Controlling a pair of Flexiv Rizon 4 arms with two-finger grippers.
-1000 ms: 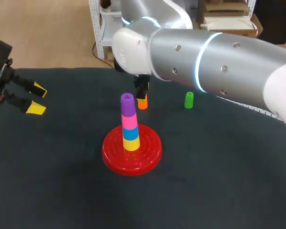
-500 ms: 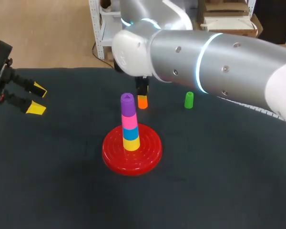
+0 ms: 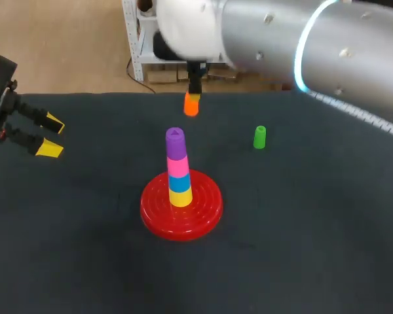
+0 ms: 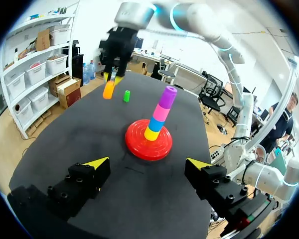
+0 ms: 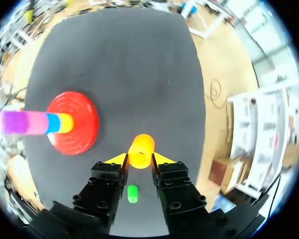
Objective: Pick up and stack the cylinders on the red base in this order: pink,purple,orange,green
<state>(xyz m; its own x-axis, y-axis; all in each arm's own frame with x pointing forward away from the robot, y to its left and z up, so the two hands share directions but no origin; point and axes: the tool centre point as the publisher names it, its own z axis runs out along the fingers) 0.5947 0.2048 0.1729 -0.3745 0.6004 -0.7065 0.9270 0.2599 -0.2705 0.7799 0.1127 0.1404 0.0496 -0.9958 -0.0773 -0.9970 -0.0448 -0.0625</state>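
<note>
The orange cylinder (image 3: 191,104) is hanging clear above the far side of the bench (image 3: 301,248), with the right pincer (image 5: 141,158) clamping it from both sides. To go well, it should be travelling high over the purple cylinder (image 3: 175,144) above the red base (image 3: 206,209), centring, then lowering straight. The green cylinder (image 3: 259,137) is standing nearer the far right corner. The left pincer (image 3: 52,135) is hovering wide open and empty at the left edge.

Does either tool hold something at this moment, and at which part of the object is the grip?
The right tool holds the orange cylinder by its sides, between both yellow tips. The left tool is open and holds nothing.
</note>
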